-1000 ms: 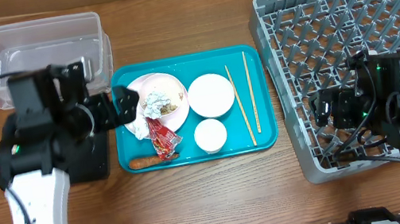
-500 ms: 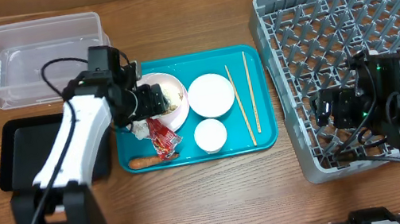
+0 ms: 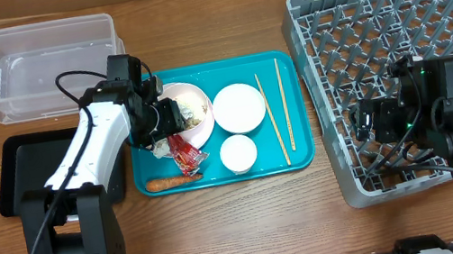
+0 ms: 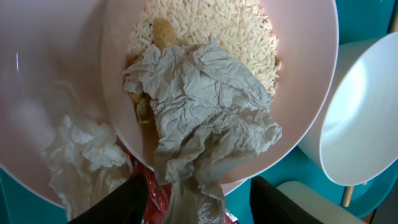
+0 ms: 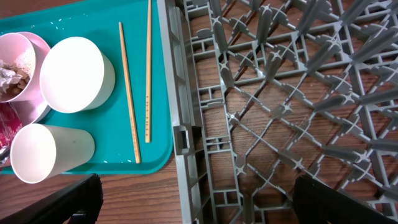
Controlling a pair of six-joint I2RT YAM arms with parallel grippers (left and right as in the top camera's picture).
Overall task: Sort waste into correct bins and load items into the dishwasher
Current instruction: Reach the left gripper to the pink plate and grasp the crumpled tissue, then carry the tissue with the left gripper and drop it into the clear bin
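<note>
In the left wrist view my left gripper (image 4: 199, 208) is open, its two fingers on either side of the lower end of a crumpled grey tissue (image 4: 199, 106). The tissue lies in the pale pink bowl (image 4: 311, 74) over beige food scraps (image 4: 217, 25). A red wrapper (image 4: 155, 194) shows under the bowl's edge. Overhead, the left gripper (image 3: 167, 118) is over the bowl (image 3: 206, 126). The wrapper (image 3: 184, 156) and orange stick (image 3: 171, 181) lie on the teal tray. My right gripper (image 5: 205, 208) is open and empty above the left wall of the grey dish rack (image 5: 261, 93).
The teal tray (image 3: 302, 156) also holds a white bowl (image 3: 238, 108), a white cup (image 3: 238, 153) and two chopsticks (image 3: 273, 120). The clear tub (image 3: 48, 64) stands at the back left and the black tray (image 3: 24, 173) in front of it. The rack (image 3: 403, 35) fills the right side.
My left arm has come down and slightly right to the bowl, and now sits low at the tissue. The right arm has barely moved.
</note>
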